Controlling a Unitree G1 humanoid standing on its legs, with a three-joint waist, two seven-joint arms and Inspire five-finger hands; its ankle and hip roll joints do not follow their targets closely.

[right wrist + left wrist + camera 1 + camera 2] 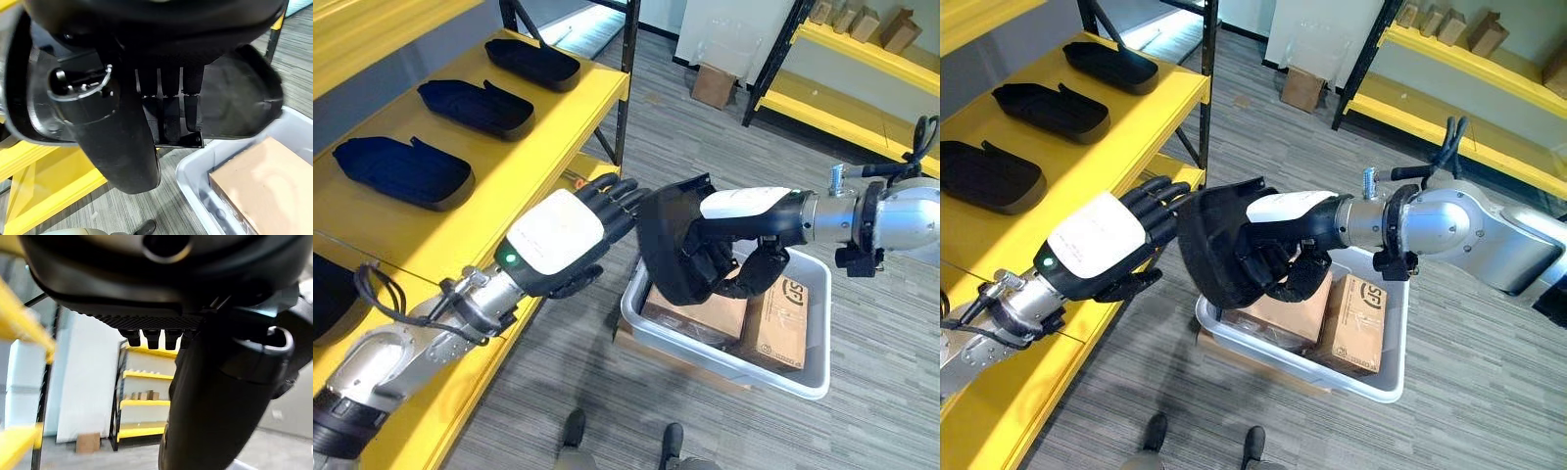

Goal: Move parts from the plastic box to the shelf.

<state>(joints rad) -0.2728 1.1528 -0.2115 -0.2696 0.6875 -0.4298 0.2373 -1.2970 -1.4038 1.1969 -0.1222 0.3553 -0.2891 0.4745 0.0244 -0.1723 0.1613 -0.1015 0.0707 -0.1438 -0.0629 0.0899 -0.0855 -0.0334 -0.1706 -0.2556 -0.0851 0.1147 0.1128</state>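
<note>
A black moulded part [668, 247] hangs tilted above the grey plastic box [724, 364], and my right hand [744, 208] is shut on it, fingers [166, 110] curled over its inner face. Coming from the shelf side, my left hand [558, 237] is open, its straight fingertips [625, 199] reaching the part's left edge. Four similar black parts [401, 171] [475, 106] [533, 61] lie in a row on the yellow shelf [533, 157].
Two cardboard boxes [788, 318] fill the plastic box, which rests on a cardboard carton on the floor, apart from the shelf. A black shelf post [626, 78] stands at the corner. Another yellow shelf [842, 88] with cartons is at the back right.
</note>
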